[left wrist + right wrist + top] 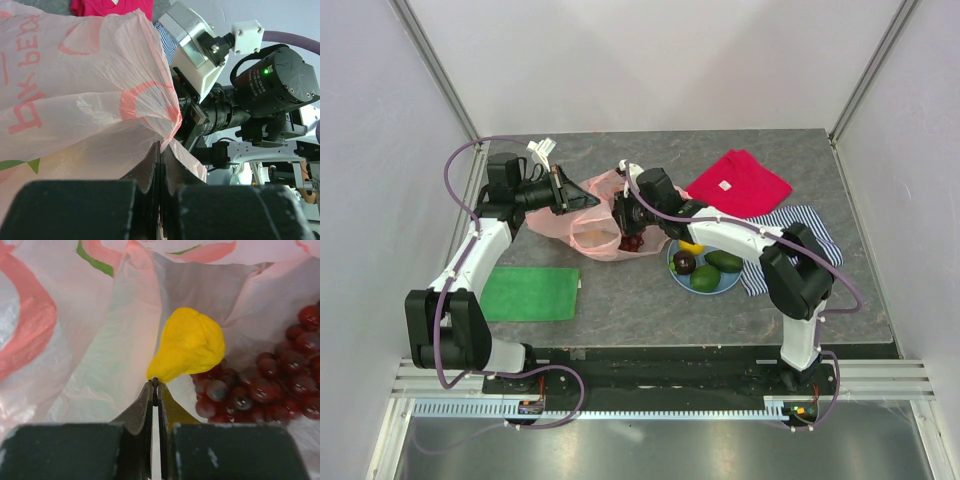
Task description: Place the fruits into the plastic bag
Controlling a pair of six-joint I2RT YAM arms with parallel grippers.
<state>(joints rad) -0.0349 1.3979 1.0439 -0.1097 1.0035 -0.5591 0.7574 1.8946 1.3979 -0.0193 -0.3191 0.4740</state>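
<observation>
A: What does the room look like?

B: A grey, stone-patterned table (650, 300) shut in by plain white walls (650, 60), with metal posts (440, 70) rising at the two far corners.

A: And what is on the surface?

B: A green cloth (530, 293) lies flat by the left edge, toward the near corner. A red cloth (738, 183) sits near the far edge, right of the middle. A striped cloth (815, 228) lies toward the right edge. A blue plate (725, 287) stands about mid-table, just beside the striped cloth.

A: Where is the bag?

B: The bag (588, 235) is crumpled between the middle and the far edge, left of the plate.

A: The left gripper?

B: The left gripper (160, 150) is clamped on the bag's pink rim, fingers together with the plastic pinched between them.

A: The right one?

B: The right gripper (155, 385) is at the bag's mouth. Its fingers are closed to a thin slit on the narrow tip of a yellow fruit (190, 342).

A: And the other fruits?

B: Grapes (260, 385) lie inside the bag, touching the yellow fruit. On the plate are a citrus (690, 247), a dark fruit (684, 263), an avocado (725, 261) and a lime (705, 278), all close together.
</observation>
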